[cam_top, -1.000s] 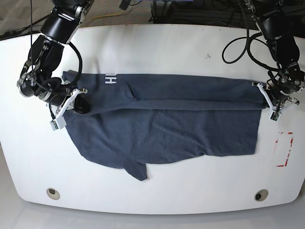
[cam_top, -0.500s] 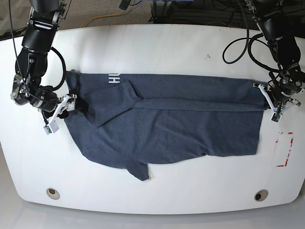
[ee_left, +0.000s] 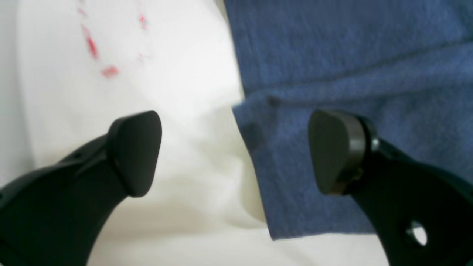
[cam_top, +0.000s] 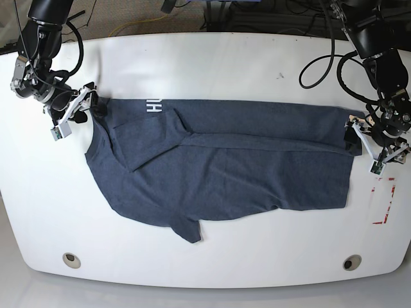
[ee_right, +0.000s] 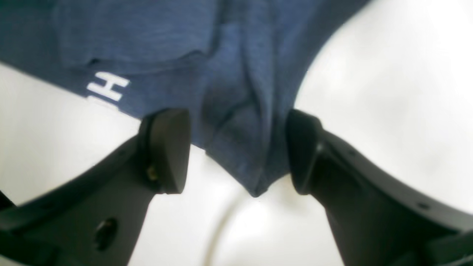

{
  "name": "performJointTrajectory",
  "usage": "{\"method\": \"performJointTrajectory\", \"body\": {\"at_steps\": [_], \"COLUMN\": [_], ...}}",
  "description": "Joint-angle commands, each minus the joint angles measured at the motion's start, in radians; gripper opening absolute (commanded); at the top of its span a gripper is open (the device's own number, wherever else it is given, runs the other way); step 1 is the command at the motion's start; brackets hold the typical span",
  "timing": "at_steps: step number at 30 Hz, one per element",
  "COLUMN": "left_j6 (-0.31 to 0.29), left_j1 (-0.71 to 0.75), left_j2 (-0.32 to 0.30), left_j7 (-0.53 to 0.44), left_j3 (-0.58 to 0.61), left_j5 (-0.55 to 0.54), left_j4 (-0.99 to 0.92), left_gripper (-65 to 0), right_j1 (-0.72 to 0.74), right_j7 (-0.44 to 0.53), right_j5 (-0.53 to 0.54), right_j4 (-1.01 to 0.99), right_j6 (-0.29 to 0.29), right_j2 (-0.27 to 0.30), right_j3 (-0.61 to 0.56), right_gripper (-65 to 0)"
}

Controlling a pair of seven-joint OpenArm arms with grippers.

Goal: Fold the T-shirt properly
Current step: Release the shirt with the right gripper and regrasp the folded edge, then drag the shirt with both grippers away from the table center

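- Right gripper (cam_top: 80,108), far left of the table (cam_top: 212,58): jaws spread apart, gripping nothing. In its wrist view a bunched corner of the T-shirt (cam_top: 225,160) hangs between the pads (ee_right: 168,147) without being pinched; the corner appears to have been let go at the top edge.
- T-shirt, centre: spread lengthwise, its far band doubled over along a straight crease, lettering (cam_top: 150,106) at the far-left corner, one sleeve (cam_top: 186,228) pointing toward the near edge. Judged part-folded.
- Left gripper (cam_top: 379,144), right end: jaws wide, straddling the shirt's edge (ee_left: 258,155), holding nothing.
- Red tape outline (cam_top: 383,200): just beyond the shirt's near-right corner, possibly a placement mark.
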Motion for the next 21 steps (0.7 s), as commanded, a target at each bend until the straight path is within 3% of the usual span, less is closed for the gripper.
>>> {"method": "performJointTrajectory", "body": {"at_steps": [1, 4, 7, 13, 21], "left_j6": [0.006, 0.006, 0.006, 0.006, 0.006], "left_j1": [-0.013, 0.035, 0.087, 0.153, 0.153], "left_j2": [-0.024, -0.061, -0.099, -0.111, -0.079], "left_j7": [-0.017, -0.017, -0.017, -0.024, -0.073], "left_j3": [-0.006, -0.014, -0.024, -0.021, -0.007], "left_j5": [-0.023, -0.072, -0.152, -0.187, -0.186], "left_j4": [0.051, 0.056, 0.042, -0.004, -0.099], "left_gripper": [-5.6, -5.7, -5.7, -5.7, -8.6], "right_j1": [0.001, 0.0, 0.02, 0.031, 0.032], "right_j7": [0.031, 0.045, 0.06, 0.067, 0.07], "right_j5": [0.027, -0.004, -0.113, -0.255, -0.301], "right_j4": [0.017, -0.012, -0.035, -0.038, -0.038], "right_j6": [0.009, 0.009, 0.009, 0.009, 0.009], "right_j2": [0.017, -0.002, -0.032, -0.091, -0.135], "right_j3": [0.007, 0.007, 0.014, 0.014, 0.014], "right_gripper": [-27.7, -27.7, -27.7, -27.7, -28.1]}}
